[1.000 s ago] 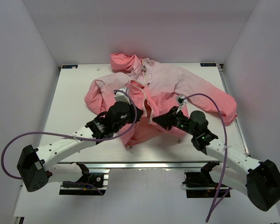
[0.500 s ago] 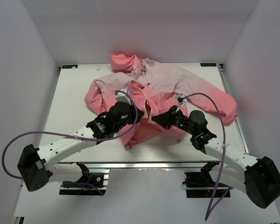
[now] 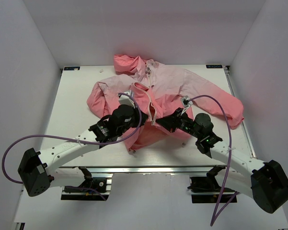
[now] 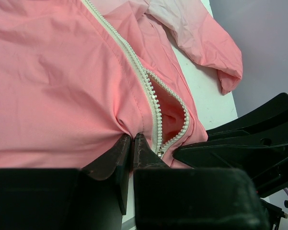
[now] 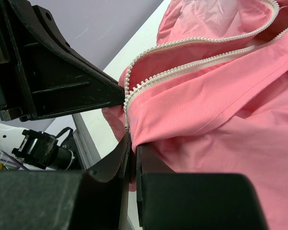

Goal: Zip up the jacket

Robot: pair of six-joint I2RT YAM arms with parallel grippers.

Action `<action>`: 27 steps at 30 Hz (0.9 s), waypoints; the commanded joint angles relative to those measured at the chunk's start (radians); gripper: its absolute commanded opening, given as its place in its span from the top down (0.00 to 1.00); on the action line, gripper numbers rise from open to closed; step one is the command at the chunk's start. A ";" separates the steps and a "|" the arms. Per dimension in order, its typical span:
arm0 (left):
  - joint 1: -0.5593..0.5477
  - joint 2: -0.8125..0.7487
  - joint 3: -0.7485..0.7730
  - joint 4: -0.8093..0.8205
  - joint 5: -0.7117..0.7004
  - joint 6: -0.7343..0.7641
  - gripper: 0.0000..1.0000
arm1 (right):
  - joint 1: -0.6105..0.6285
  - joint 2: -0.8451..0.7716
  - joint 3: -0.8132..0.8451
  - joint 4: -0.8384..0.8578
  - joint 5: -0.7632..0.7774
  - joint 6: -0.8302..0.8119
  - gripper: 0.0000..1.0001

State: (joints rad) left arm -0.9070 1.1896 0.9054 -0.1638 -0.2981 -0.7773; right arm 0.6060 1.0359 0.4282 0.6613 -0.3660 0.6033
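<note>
The pink jacket [image 3: 175,84] lies spread on the white table [image 3: 74,105], hood at the back. Its whitish zipper [image 4: 134,62] runs down to a small metal slider [image 4: 160,152] at the hem. Above the slider the two rows of teeth [image 5: 182,67] lie apart. My left gripper [image 4: 132,137] is shut on a pinch of jacket fabric just left of the zipper's lower end [image 3: 144,119]. My right gripper [image 5: 133,143] is shut on the jacket edge right at the slider, its fingers [image 4: 230,148] close beside the left one [image 3: 156,123].
The jacket's right sleeve [image 3: 230,108] reaches toward the table's right edge, the left sleeve [image 3: 98,98] is bunched at mid-left. A metal rail [image 3: 148,168] runs along the near edge. Purple cables [image 3: 215,103] loop over both arms. White walls enclose three sides.
The right arm has hardly moved. Both grips have stayed as they were, and the jacket has barely moved.
</note>
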 commanded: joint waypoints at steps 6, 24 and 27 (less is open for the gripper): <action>0.000 -0.010 -0.011 0.040 0.028 -0.005 1.00 | 0.000 -0.019 0.018 0.096 -0.007 0.021 1.00; 0.002 -0.045 -0.026 0.043 0.014 -0.010 1.00 | 0.000 -0.059 0.000 -0.005 -0.008 -0.013 1.00; 0.000 -0.045 -0.026 0.050 0.019 -0.010 1.00 | 0.000 -0.057 -0.002 0.000 -0.019 -0.008 1.00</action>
State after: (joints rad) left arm -0.9070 1.1835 0.8890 -0.1486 -0.2779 -0.7837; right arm 0.6060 1.0027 0.4278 0.6239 -0.3660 0.6018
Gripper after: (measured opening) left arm 0.171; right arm 0.071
